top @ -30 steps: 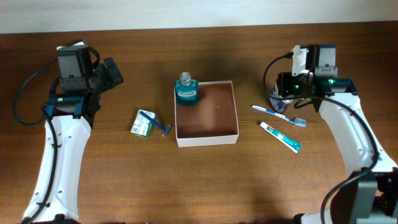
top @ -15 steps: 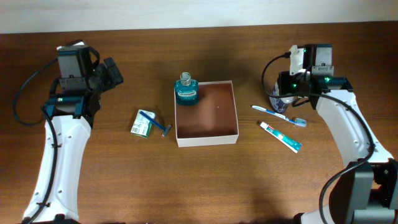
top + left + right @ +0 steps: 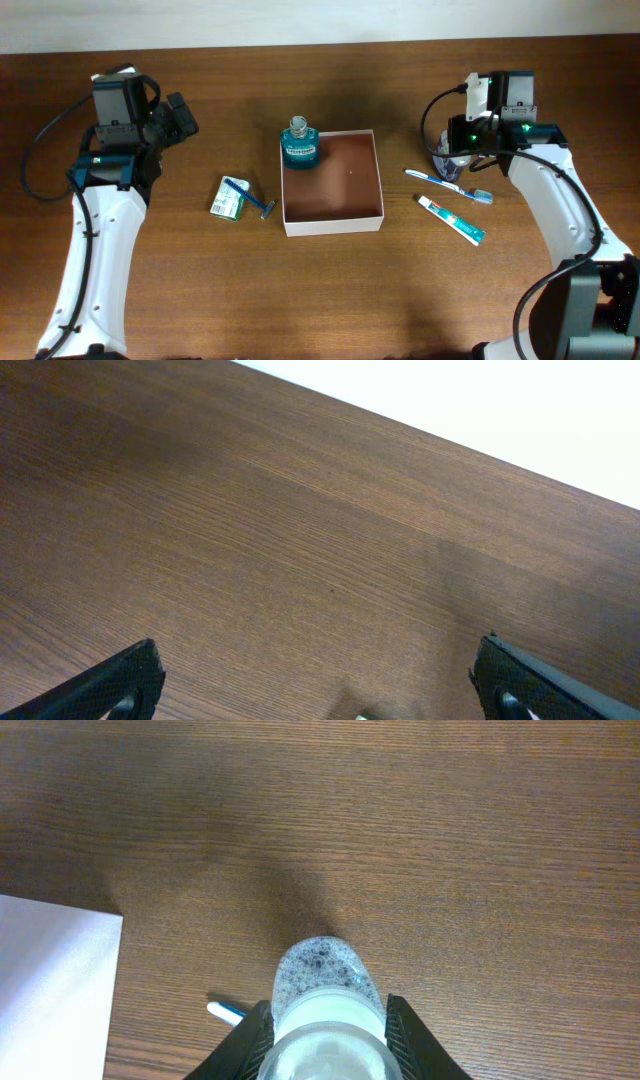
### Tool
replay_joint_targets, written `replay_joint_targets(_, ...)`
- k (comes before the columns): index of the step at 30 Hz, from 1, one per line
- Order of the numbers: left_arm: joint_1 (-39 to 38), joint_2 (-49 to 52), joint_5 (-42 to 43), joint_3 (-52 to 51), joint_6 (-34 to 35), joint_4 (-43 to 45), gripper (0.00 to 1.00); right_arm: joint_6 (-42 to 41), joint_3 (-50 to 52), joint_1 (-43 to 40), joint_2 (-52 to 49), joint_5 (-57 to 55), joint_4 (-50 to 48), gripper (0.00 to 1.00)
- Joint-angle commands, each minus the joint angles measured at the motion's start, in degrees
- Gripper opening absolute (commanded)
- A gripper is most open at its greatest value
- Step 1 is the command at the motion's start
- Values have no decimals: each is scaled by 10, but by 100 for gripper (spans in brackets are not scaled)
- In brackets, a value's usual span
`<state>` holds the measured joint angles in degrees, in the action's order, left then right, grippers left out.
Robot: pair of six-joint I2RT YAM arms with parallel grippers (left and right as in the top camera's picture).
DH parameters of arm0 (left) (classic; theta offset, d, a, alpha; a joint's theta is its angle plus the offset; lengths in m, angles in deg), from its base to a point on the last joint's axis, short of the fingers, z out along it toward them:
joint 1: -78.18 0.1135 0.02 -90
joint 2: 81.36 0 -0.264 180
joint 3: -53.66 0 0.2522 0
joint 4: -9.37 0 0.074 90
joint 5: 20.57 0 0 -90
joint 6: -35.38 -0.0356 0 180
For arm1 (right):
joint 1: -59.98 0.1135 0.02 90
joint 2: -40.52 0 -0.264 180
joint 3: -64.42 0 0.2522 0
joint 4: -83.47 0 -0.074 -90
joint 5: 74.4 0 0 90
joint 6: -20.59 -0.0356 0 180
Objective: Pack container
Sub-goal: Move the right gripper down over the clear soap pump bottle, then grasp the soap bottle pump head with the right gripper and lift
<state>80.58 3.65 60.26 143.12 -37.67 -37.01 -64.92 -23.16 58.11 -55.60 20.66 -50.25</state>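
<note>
Right end effector (image 3: 327,1042): we find its two dark fingers (image 3: 243,1042) pinching a speckled bottle (image 3: 322,970) with a pale cap, one finger against each side. The contact lines sit at the bottom edge of the wrist view, so the lower part of the grip is cut off. From overhead the arm hides part of this bottle. Beside the left finger a small white and blue tip shows, too little of it to identify. A white surface at the left edge of that view is cropped, and it is part of the container.

Left end effector (image 3: 325,690): its jaws are spread wide, nothing between them, over bare tabletop (image 3: 300,530). A green and white speck at the bottom edge is cut off.

The container (image 3: 333,225) sits at the tabletop's middle, well apart from both end effectors. A blue bottle (image 3: 299,143) stands upright at its far left corner; we cannot tell whether it is inside or against the wall. A toothbrush (image 3: 448,181) and a tube (image 3: 452,220) lie to one side of the container, a packet (image 3: 227,202) and a razor (image 3: 252,197) to the other.
</note>
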Motion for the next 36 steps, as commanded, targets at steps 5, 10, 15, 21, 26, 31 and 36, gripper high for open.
replay_joint_targets(5, 3, -1, 2, 7, -1, 0, 99, -2, -12, 3, 8, -31, 0, 27)
replay_joint_targets(10, 3, -1, 2, 7, -1, 0, 99, 13, -21, 4, 35, -31, 3, 27)
replay_joint_targets(15, 3, -1, 2, 7, -1, 0, 99, 43, -41, 7, 67, -27, 34, 28)
replay_joint_targets(21, 3, -1, 2, 7, -1, 0, 100, 88, -72, 42, 98, -27, 68, 27)
replay_joint_targets(26, 3, -1, 2, 7, -1, 0, 99, 119, -101, 91, 119, -27, 83, 27)
replay_joint_targets(31, 3, -1, 2, 7, -1, 0, 99, 148, -113, 136, 138, -27, 87, 26)
replay_joint_targets(36, 3, -1, 2, 7, -1, 0, 99, 166, -115, 175, 149, 0, 89, 19)
